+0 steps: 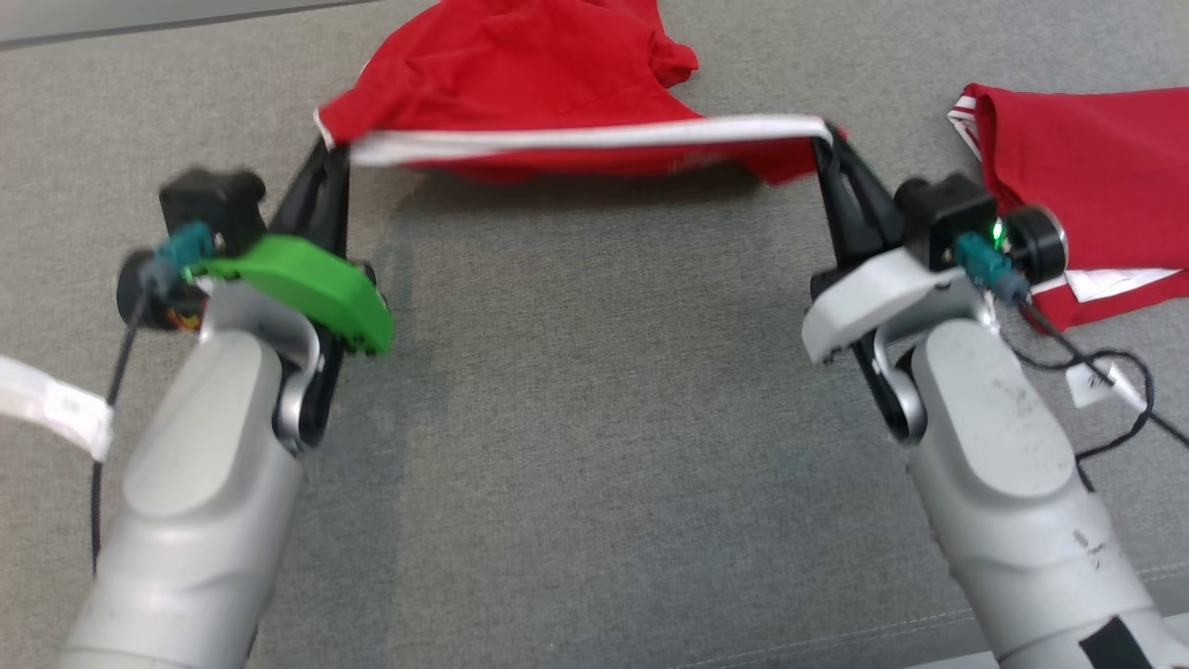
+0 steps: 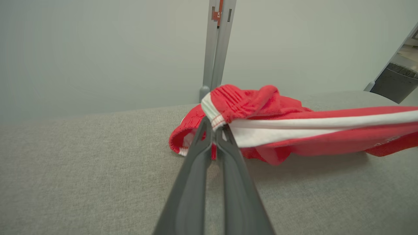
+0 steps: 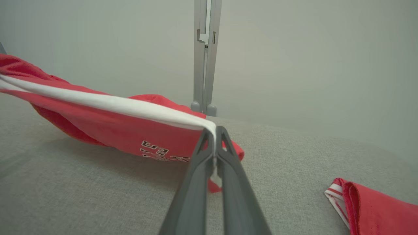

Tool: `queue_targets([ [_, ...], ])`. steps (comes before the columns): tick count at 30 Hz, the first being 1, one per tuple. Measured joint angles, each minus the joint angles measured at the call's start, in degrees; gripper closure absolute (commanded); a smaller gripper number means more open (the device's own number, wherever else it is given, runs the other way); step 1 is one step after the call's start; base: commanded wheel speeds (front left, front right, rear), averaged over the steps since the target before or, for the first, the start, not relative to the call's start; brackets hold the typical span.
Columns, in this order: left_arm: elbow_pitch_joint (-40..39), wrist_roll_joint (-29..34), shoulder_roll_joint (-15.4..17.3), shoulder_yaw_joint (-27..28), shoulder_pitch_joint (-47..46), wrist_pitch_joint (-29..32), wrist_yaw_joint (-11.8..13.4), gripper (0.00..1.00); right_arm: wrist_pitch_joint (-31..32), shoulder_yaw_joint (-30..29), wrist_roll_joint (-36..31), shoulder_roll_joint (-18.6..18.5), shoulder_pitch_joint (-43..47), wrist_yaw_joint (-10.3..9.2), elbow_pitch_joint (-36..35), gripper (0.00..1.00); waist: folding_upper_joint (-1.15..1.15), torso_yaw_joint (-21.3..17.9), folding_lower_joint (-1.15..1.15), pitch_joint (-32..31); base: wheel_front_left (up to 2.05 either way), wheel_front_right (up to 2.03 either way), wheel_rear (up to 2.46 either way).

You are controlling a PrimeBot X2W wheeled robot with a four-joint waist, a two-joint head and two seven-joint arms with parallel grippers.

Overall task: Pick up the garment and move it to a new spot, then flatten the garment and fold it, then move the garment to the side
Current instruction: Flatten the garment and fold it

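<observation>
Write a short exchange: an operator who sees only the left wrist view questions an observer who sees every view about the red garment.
Operator: My left end effector pinches the garment by its white band. What holds the far end?
Observer: The right end effector is shut on the same band, which is stretched between the two.
Operator: Anything else nearby?
Observer: A second red garment lies on the grey surface at the robot's right.
</observation>
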Motion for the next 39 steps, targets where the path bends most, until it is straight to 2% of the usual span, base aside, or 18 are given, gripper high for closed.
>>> queue_targets([
  [3,-1.3,-0.3,0.0,-0.4,4.0,-1.0,0.2,1.0,-0.1,-0.1,0.1,0.5,3.6,0.0,-1.1,1.0,0.0,0.6,0.0,0.1,0.0,0.0,0.0],
  [7,-5.3,-1.1,-0.3,-0.4,9.4,-1.5,1.6,1.0,-0.3,-0.8,0.5,0.6,8.9,0.0,-5.7,1.0,0.0,1.1,0.0,-1.0,0.0,0.0,0.0],
  [14,-16.7,-1.8,0.8,-0.7,20.7,-0.3,5.5,1.0,-0.3,-2.1,0.1,0.8,18.4,0.0,-13.7,1.0,0.0,1.8,0.0,-4.0,0.0,0.0,0.0],
  [21,-29.1,-1.9,2.7,-1.6,32.0,3.6,10.5,1.0,0.1,-3.3,-0.7,0.9,28.8,0.0,-21.6,1.0,0.0,2.5,0.0,-8.5,0.0,0.0,0.0],
  [31,-45.3,-3.4,5.5,-2.5,47.0,9.6,16.7,1.0,6.7,-6.2,-0.9,1.0,44.4,0.01,-37.7,1.0,0.0,3.6,-0.01,-16.3,0.0,0.0,0.0],
  [34,-48.2,-3.4,6.5,-3.4,49.4,12.0,18.1,1.0,8.4,-6.6,-1.2,1.0,46.3,0.02,-40.4,1.0,0.0,4.2,-0.01,-17.6,0.0,0.0,0.0],
  [39,-49.7,-3.8,5.9,-4.6,50.1,14.1,19.1,1.0,9.6,-7.3,-2.1,1.0,46.4,0.01,-40.7,1.0,0.0,5.3,-0.01,-17.1,0.0,0.0,0.0],
])
